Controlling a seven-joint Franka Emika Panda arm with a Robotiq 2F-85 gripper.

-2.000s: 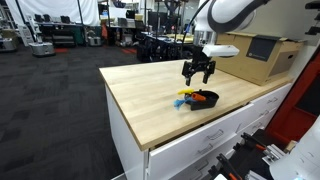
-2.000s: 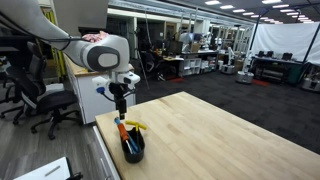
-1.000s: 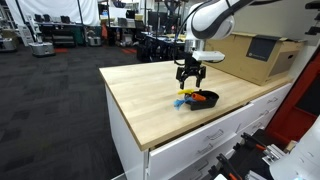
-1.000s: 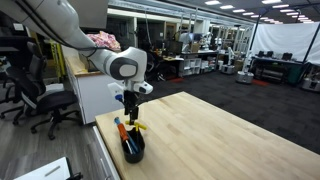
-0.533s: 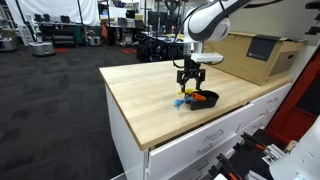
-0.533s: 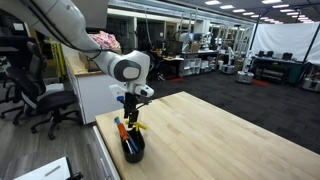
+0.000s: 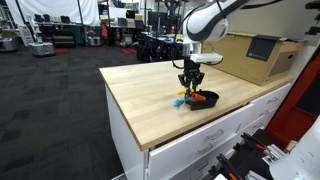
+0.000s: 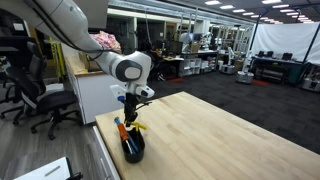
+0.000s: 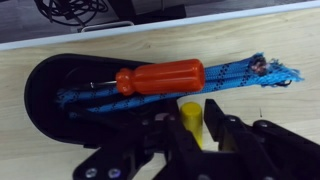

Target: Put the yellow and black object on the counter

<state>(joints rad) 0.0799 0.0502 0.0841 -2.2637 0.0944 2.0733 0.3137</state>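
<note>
The yellow and black object [image 9: 190, 124] shows only its yellow end in the wrist view, standing between my fingers at the edge of a black bowl [image 9: 40, 80]. My gripper [image 9: 192, 112] is shut on that yellow end. In both exterior views the gripper [image 7: 191, 88] [image 8: 131, 119] hangs straight down over the bowl [image 7: 205, 101] [image 8: 133, 152] on the light-wood counter [image 7: 145, 90] [image 8: 215, 130]. The object's black part is hidden.
An orange-handled screwdriver [image 9: 160, 77] and a blue rope [image 9: 240, 72] lie across the bowl. A brown cardboard box [image 7: 252, 55] stands on the counter behind the arm. The bowl sits near a counter edge [image 8: 105, 135], above white drawers [image 7: 200, 150].
The arm came down over the bowl a second ago. Since then the jaws have gone from wide open to shut around the yellow end.
</note>
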